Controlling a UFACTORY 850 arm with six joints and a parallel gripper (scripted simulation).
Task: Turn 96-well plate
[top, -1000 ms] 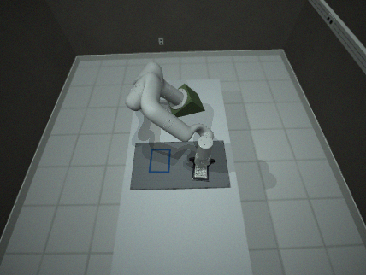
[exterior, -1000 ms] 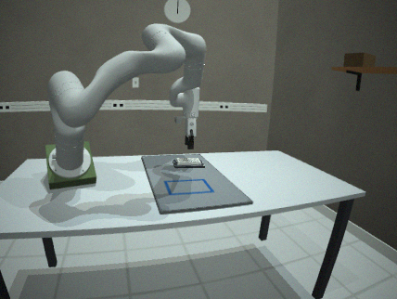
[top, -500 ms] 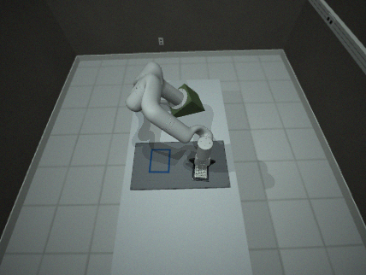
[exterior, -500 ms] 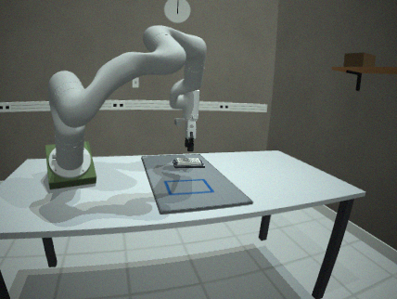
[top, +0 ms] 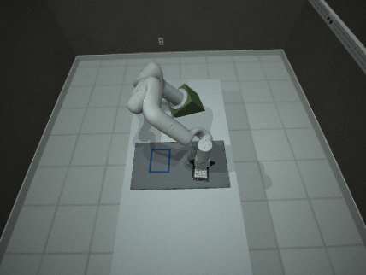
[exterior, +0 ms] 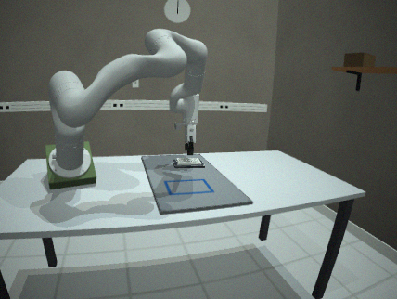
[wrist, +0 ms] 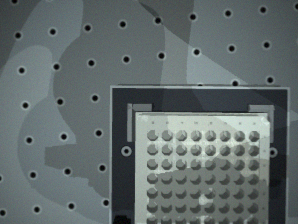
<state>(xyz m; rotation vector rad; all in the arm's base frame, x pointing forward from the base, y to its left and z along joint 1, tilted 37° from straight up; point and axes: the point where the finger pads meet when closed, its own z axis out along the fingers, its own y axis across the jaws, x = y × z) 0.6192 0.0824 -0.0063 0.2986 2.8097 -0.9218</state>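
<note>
The 96-well plate (wrist: 202, 170) looks light, rigid and slick-sided; best gripped across its 2 long walls; the gripper (exterior: 189, 148) hangs above, wide open and empty.

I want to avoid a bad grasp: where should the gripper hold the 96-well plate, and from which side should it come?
Probably from straight above, fingers closing on the two long side walls of the 96-well plate. It lies flat in the plate nest, whose corner locators crowd the corners. The open gripper hangs above it.

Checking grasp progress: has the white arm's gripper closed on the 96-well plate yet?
No: the gripper hangs open above the 96-well plate, which sits in its nest.
</note>
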